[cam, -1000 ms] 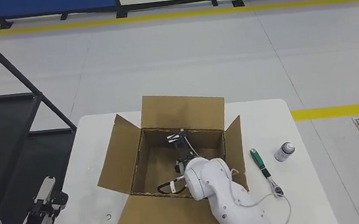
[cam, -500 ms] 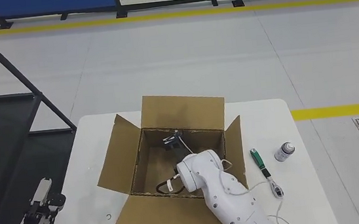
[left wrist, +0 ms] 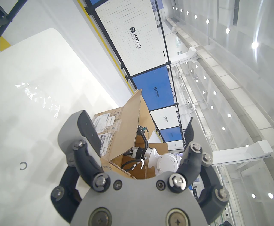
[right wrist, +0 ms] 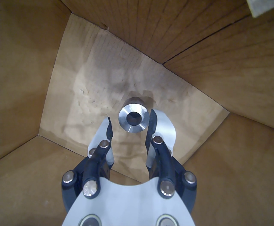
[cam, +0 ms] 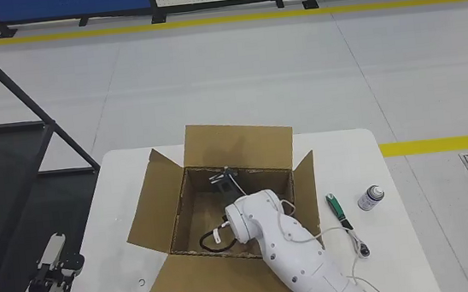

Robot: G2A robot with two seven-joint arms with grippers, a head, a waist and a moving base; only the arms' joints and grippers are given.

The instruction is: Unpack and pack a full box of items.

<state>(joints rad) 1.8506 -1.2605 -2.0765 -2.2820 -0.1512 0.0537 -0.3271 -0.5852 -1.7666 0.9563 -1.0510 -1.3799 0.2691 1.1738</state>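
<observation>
A short, shiny steel cylinder with a round bore [right wrist: 133, 119] stands on end on the brown paper floor of the open cardboard box [right wrist: 32, 70]. Its long axis runs up and down, and the bored end faces up toward the wrist camera. It sits near the middle of the floor, apart from the walls.

The right gripper [right wrist: 131, 116] hangs inside the box directly over the cylinder with its jaws spread, one finger on each side of the cylinder's top. One black pad [right wrist: 151, 122] is just beside the rim, and the other has a clear gap. Whether either pad touches the metal cannot be told.

The left gripper [left wrist: 137, 124] is released, jaws wide apart and holding nothing, beyond the table's left side.

The box [cam: 238, 145] rests with all four flaps folded out on a white table [cam: 120, 209]. To its right lie a green-handled ratchet wrench [cam: 342, 214] and, near it, a small upright spray can [cam: 371, 198]. A tiny open ring [cam: 142, 283] lies near the box's left front corner.

Around the table is a pale grey floor with yellow lines [cam: 444, 144]. Blue and white partition panels [cam: 64, 4] stand at the far side.
</observation>
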